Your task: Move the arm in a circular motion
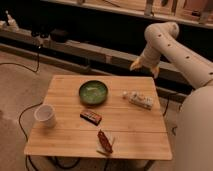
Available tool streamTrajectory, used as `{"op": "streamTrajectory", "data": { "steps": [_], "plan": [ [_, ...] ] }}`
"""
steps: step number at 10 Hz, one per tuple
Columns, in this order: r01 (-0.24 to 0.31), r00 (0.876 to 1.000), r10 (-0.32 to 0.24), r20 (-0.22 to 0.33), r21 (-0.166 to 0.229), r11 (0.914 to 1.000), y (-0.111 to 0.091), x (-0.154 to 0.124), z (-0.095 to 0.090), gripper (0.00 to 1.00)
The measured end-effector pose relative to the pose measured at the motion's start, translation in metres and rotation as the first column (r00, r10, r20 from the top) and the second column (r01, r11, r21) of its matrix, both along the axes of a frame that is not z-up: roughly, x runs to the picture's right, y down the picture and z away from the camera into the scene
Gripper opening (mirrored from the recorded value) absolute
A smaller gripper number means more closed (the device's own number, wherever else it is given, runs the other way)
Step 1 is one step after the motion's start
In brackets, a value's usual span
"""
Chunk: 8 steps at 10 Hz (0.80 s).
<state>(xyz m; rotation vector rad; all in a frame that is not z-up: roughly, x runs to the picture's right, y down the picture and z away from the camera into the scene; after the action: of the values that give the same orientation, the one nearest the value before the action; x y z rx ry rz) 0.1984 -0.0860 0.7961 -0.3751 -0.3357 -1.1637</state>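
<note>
The arm (172, 47) reaches in from the right, its gripper (137, 64), open or shut I cannot tell, high above the table's (65, 135) far edge, beyond the packet (138, 99), so a circle likely sweeps left and nearward.

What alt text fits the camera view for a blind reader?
The cream-white arm holds its gripper in the air just beyond the wooden table's back edge. On the table are a green bowl, a white cup and three small packets.
</note>
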Motion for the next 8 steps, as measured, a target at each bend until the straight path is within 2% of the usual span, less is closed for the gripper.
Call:
{"op": "streamTrajectory", "data": {
  "steps": [1, 2, 3, 4, 6, 7, 8],
  "plan": [
    [0.048, 0.997, -0.05, 0.054, 0.039, 0.9981, 0.005, -0.043, 0.01, 0.8],
    [0.102, 0.987, -0.109, 0.118, 0.061, 0.9929, 0.024, -0.087, 0.013, 0.8],
    [0.134, 0.977, -0.142, 0.161, 0.06, 0.9892, 0.045, -0.113, 0.01, 0.8],
    [0.177, 0.958, -0.182, 0.222, 0.044, 0.9832, 0.082, -0.145, 0.001, 0.8],
    [0.239, 0.919, -0.233, 0.318, 0.023, 0.9709, 0.135, -0.19, -0.024, 0.8],
    [0.275, 0.898, -0.261, 0.355, 0.011, 0.9613, 0.157, -0.204, -0.04, 0.8],
    [0.294, 0.891, -0.268, 0.367, -0.015, 0.9557, 0.172, -0.204, -0.054, 0.8]
  ]
}}
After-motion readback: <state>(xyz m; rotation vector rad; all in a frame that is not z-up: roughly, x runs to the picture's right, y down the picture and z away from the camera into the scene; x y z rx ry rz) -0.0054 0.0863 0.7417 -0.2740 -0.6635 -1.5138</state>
